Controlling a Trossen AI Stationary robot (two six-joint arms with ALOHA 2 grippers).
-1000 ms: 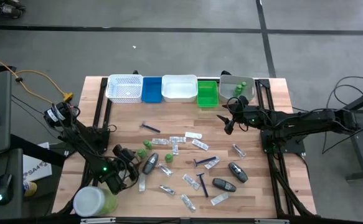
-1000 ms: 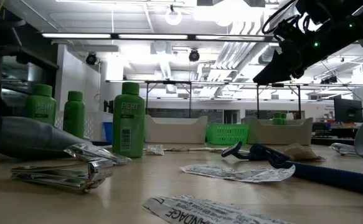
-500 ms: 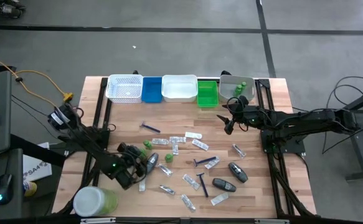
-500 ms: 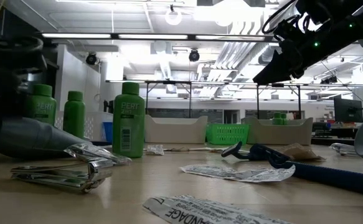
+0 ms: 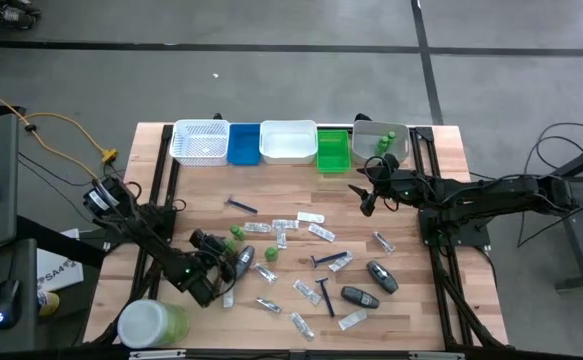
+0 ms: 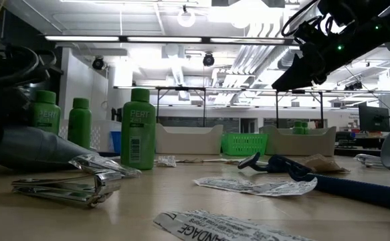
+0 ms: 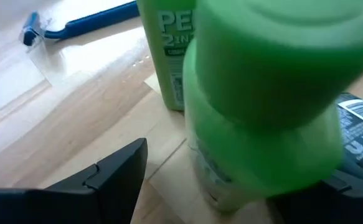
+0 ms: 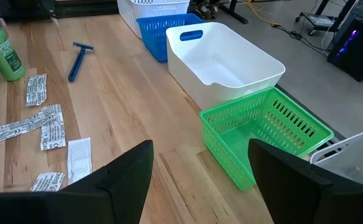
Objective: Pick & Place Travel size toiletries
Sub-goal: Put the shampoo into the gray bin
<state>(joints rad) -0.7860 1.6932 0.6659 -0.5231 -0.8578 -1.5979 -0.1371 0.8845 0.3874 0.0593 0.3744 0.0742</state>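
Left wrist view, small green bottle [image 7: 262, 112] upright between parted fingers of left claw [image 7: 231, 186], not clamped.

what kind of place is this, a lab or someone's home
Most likely a robotics lab or workshop, not a home: a bare concrete floor around the wooden table, exposed ceiling ducts with strip lights, and workbenches in the room behind.

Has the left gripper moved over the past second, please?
Yes. The left gripper has slid along the table toward the small green bottles, away from the big green jar; its fingers are open.
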